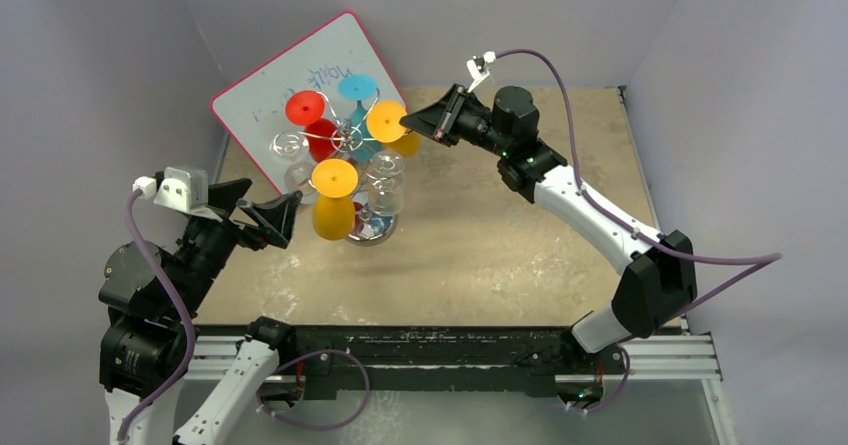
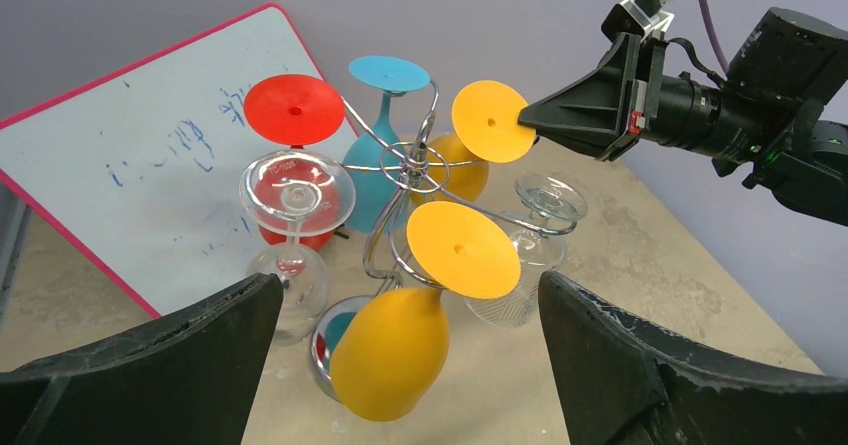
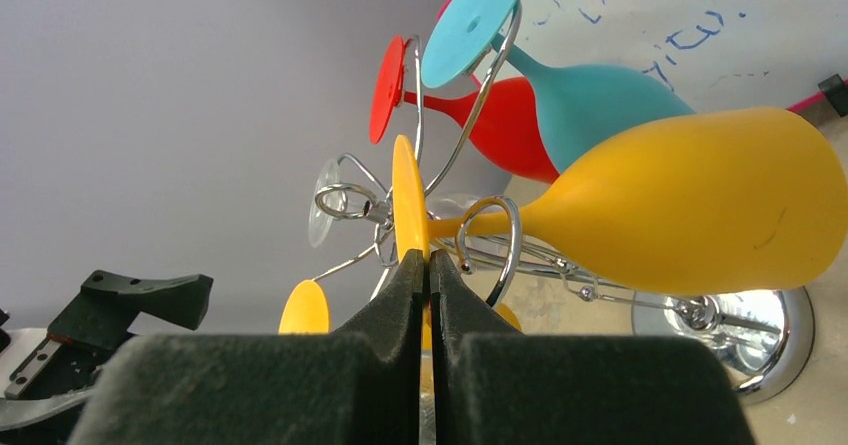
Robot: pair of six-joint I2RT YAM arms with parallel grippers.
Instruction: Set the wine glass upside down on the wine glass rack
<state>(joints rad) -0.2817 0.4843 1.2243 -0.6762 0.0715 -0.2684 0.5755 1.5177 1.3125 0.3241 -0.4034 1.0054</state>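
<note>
The silver wire rack (image 1: 352,137) stands on its shiny round base (image 1: 375,229) with several glasses hanging upside down. My right gripper (image 1: 408,122) is shut on the round foot of a yellow wine glass (image 1: 386,121) at the rack's right side. In the right wrist view my right gripper (image 3: 428,260) pinches the foot's edge, the glass's bowl (image 3: 690,200) hangs tilted, and its stem passes a curled arm (image 3: 490,235). My left gripper (image 1: 273,191) is open and empty, left of the rack. In its own view, my left gripper (image 2: 410,280) faces the rack (image 2: 410,160) from a short distance.
A pink-framed whiteboard (image 1: 260,95) leans behind the rack. Red (image 1: 305,108), teal (image 1: 356,87), a second yellow (image 1: 334,200) and clear glasses (image 1: 288,147) hang on the other arms. Grey walls close the back and both sides.
</note>
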